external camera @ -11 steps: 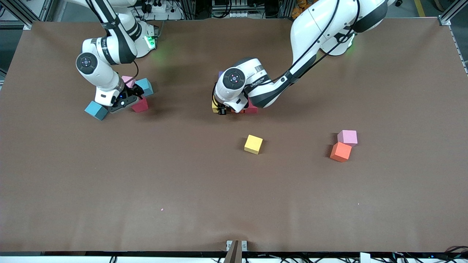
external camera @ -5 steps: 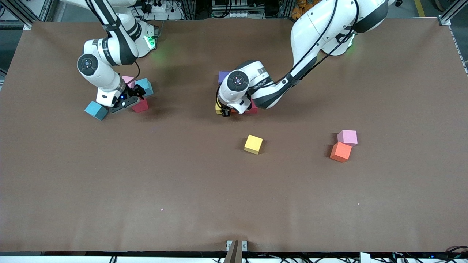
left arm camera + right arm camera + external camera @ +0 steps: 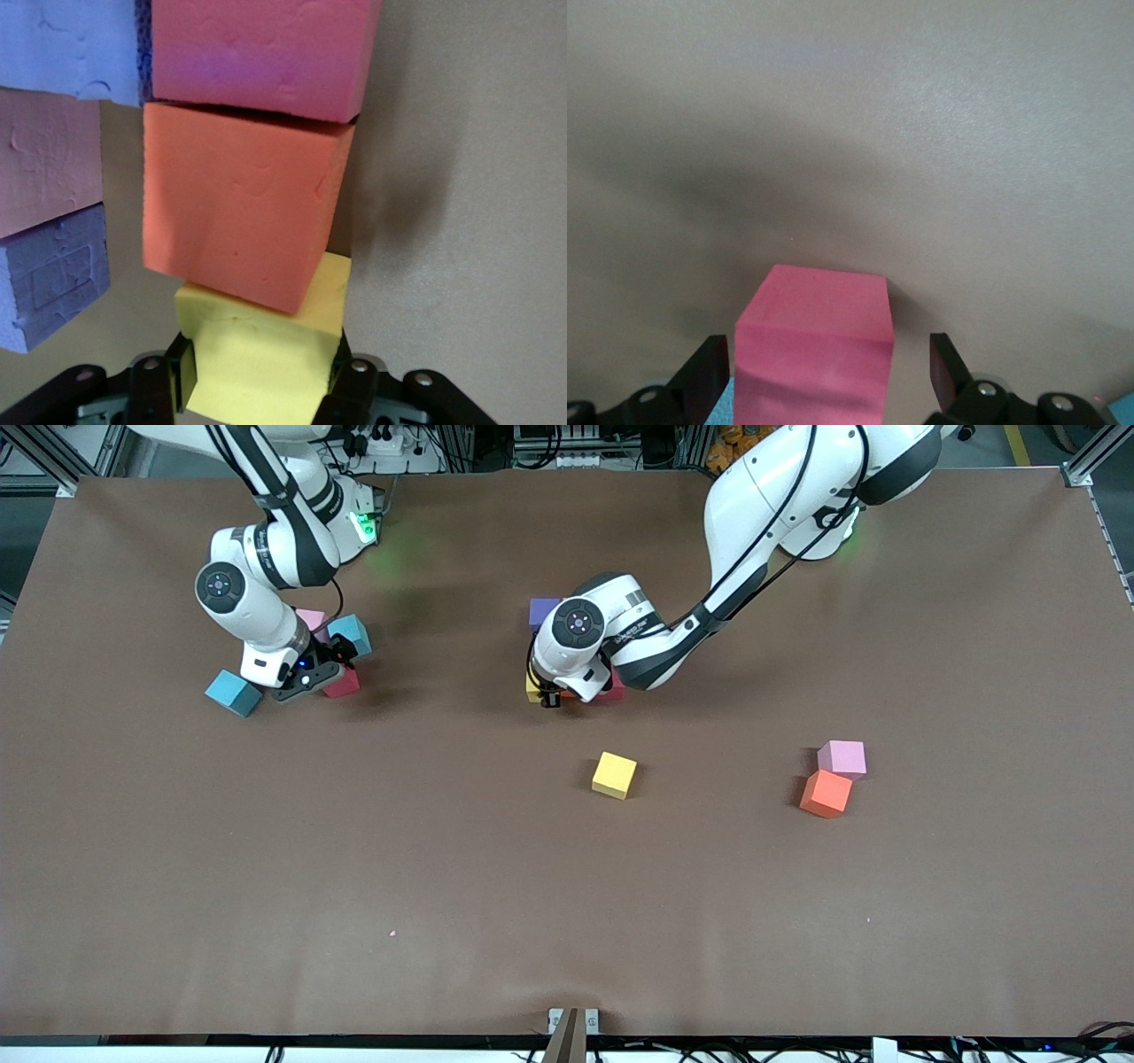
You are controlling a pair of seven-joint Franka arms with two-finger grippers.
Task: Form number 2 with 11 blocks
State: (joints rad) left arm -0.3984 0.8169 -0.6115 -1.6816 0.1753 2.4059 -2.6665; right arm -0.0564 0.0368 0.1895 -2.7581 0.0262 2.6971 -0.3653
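Note:
My left gripper (image 3: 261, 379) is shut on a yellow block (image 3: 266, 354), low at the table beside an orange block (image 3: 235, 212). A red-pink block (image 3: 257, 53) follows the orange one in a row. Beside that row lie a light blue (image 3: 66, 40), a pink (image 3: 44, 173) and a purple block (image 3: 49, 279). In the front view the left arm's hand (image 3: 549, 693) covers most of this cluster; only a purple block (image 3: 542, 612) and yellow (image 3: 533, 688) and red (image 3: 613, 687) edges show. My right gripper (image 3: 824, 372) is open, its fingers (image 3: 709, 372) on either side of a red-pink block (image 3: 815, 350).
Around the right gripper (image 3: 330, 666) lie two blue blocks (image 3: 234, 693) (image 3: 353, 634), a pink one (image 3: 310, 617) and the red-pink one (image 3: 344, 684). Loose, nearer the front camera: a yellow block (image 3: 614, 774), and a pink (image 3: 842, 758) and an orange block (image 3: 826, 794) touching, toward the left arm's end.
The right hand has shifted over the red-pink block. The left hand has moved slightly with the yellow block, uncovering the purple block.

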